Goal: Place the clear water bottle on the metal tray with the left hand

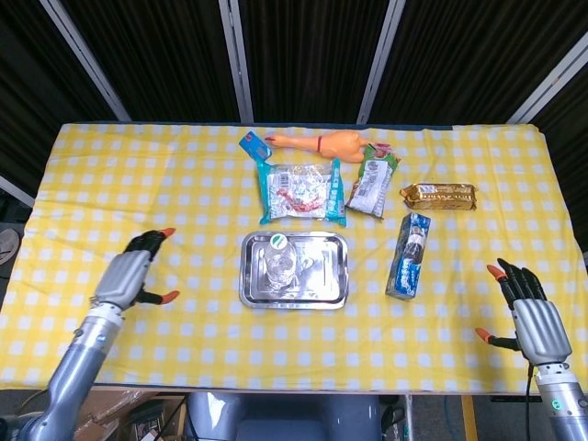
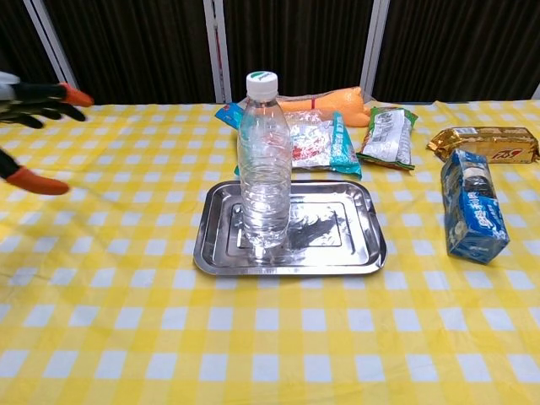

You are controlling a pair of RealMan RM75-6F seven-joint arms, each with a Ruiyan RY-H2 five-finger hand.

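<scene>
The clear water bottle [image 1: 280, 260] [image 2: 265, 164] with a white cap stands upright on the left part of the metal tray [image 1: 322, 287] [image 2: 337, 245], with nothing touching it. My left hand [image 1: 127, 276] [image 2: 34, 126] hangs well to the left of the tray, fingers spread and empty; only its orange-tipped fingers show at the chest view's left edge. My right hand [image 1: 528, 312] sits far right near the table's front edge, fingers apart and holding nothing.
Behind the tray lie a rubber chicken [image 1: 322, 143], a clear snack bag [image 1: 301, 191] and a green packet [image 1: 371, 184]. A gold bar [image 1: 439, 195] and a blue box [image 1: 408, 254] [image 2: 472, 215] lie right of the tray.
</scene>
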